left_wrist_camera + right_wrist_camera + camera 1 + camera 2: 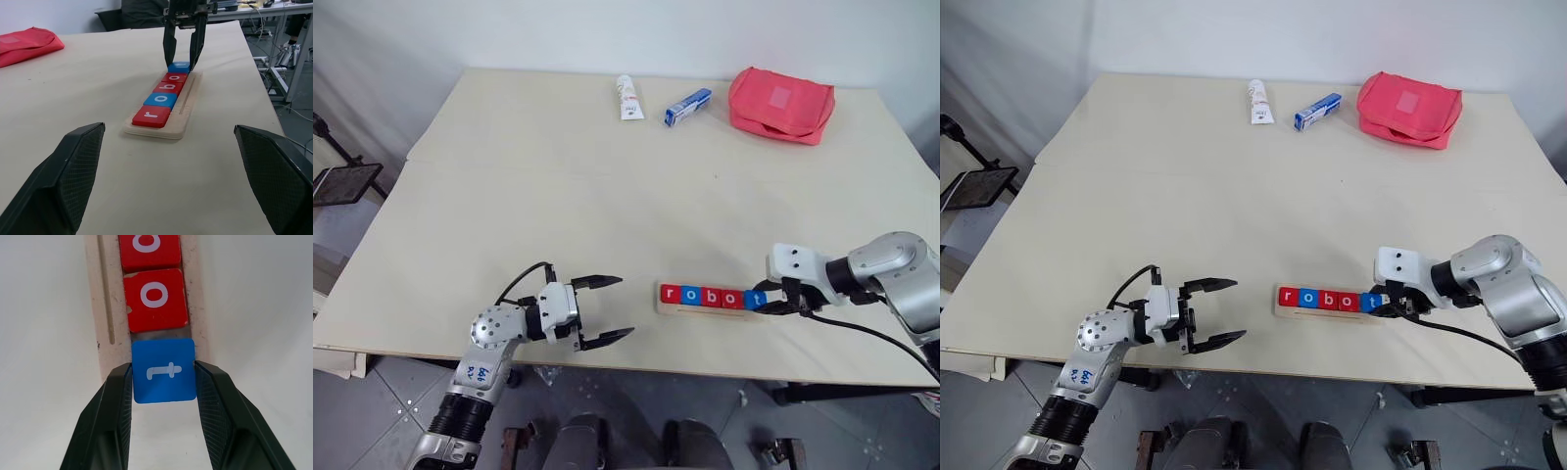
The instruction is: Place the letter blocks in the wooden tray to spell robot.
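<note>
Spread left tool (604,310) idles; right tool (164,377) pinches blue t block (164,370) at wooden tray (705,310) end

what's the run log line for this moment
right gripper: shut on t block | wooden tray: r-o-b-o seated | left gripper: open

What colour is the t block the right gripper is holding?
Blue with a white letter; the t block shows best in the right wrist view, pinched by the right gripper.
</note>
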You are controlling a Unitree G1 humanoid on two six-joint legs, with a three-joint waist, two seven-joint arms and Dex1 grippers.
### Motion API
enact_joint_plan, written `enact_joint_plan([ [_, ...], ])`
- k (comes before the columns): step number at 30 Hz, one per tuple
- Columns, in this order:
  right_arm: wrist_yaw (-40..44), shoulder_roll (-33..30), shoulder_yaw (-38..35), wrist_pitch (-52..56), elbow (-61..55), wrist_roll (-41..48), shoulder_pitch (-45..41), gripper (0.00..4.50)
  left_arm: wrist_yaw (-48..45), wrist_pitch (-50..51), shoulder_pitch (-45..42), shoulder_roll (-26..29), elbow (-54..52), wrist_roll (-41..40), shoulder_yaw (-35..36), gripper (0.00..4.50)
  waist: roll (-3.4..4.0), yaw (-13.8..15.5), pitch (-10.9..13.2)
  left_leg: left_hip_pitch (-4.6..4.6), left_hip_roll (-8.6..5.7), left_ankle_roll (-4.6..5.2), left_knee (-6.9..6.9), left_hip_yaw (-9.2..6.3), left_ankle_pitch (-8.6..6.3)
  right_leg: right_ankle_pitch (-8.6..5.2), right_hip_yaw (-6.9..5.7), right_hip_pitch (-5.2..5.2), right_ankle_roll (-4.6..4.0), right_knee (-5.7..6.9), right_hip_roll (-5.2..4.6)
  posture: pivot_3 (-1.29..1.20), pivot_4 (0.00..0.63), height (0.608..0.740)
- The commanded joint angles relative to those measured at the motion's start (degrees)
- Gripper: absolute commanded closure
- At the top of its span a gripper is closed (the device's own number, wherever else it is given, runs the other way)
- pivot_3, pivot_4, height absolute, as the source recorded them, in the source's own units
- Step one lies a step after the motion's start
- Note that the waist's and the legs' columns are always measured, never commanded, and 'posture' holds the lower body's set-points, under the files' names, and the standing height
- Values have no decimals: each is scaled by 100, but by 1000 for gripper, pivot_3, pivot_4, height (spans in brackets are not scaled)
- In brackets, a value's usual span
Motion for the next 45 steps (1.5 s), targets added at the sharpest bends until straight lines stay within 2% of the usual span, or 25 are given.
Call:
enact_joint_plan([
  [1, 59, 86, -60, -26, -52, 35, -141, 3033, 58, -91, 38, 7, -211, 26, 13, 0, 0, 0, 0, 0, 0, 0, 0, 0, 0, 0, -1, 0, 0, 0, 0, 0, 150, 740],
  [4, 102, 139, -63, 31, -86, 60, -168, 3033, 69, -89, 22, -1, -195, 32, 8, 0, 0, -1, 0, 0, 0, 0, 0, 0, 0, 0, -3, 0, 0, 0, 0, 0, 150, 740],
  [11, 21, 229, -40, 51, -85, -60, -122, 626, 97, -107, -39, -21, -136, 66, 11, 0, 0, 1, 0, 0, 0, 0, 0, 0, 0, 0, -4, 0, 0, 0, 0, 0, 150, 740],
  [13, 2, 220, -66, 70, -101, -69, -103, 55, 93, -110, -60, -27, -111, 72, 9, 0, 0, 2, 0, 0, 0, 0, 0, 0, 0, 0, -4, 0, 0, 0, 0, 0, 150, 740],
  [17, -149, 197, -329, 299, -315, 78, -35, 55, 91, -130, -136, -61, -24, 87, 3, 0, 0, 4, 0, 0, 0, 0, 0, 0, 0, 0, -4, 0, 0, 1, 0, 0, 150, 740],
  [21, -463, 151, -1106, 637, -743, 528, 349, 55, 65, -158, -238, -110, 77, 90, -9, 0, 0, 12, 0, -2, 0, 0, 0, -1, 0, 0, -5, -1, 0, 1, 0, 0, 150, 740],
  [25, -895, 362, -2055, 356, -916, 904, 1118, 55, 96, -107, -407, -175, 236, 46, 35, 0, -1, 38, 0, -2, -3, 0, 0, -15, 0, 0, -12, 4, 0, 5, -1, 0, 150, 740],
  [31, -250, 676, -3380, -886, -789, 1795, 2566, 55, 511, 53, -655, -207, 392, 206, 215, 0, -3, 39, 1, -5, -7, 0, -2, -15, 0, 1, -24, 4, 1, 6, -3, 0, 150, 740],
  [34, -155, 735, -3689, -1255, -410, 1929, 2853, 55, 166, 289, -655, -163, 274, -282, 327, 0, -3, 2, 2, 0, -6, 0, -3, -7, 0, 1, -22, 5, 1, 6, -2, 0, 150, 740],
  [37, 765, 834, -4111, -1918, 456, 2432, 3116, 55, -87, 639, -892, 19, 406, -641, 579, 0, -7, 11, 4, 5, -1, -2, -3, -2, 2, 1, -20, 9, 1, 4, 2, 0, 150, 740],
  [39, 1342, 862, -4254, -2301, 987, 2710, 3074, 55, -380, 793, -960, 166, 412, -818, 632, 0, -7, 12, 4, 5, -1, -2, -2, -3, 2, 1, -21, 10, 1, 3, 3, 0, 150, 740],
  [45, 1349, 707, -4113, -2731, 1843, 2631, 2576, 55, -866, 1250, -1033, 420, 374, -1034, 687, 0, -6, -5, 4, 8, -1, -1, -2, 1, 1, 0, -19, 11, 1, 2, 1, 0, 150, 740],
])
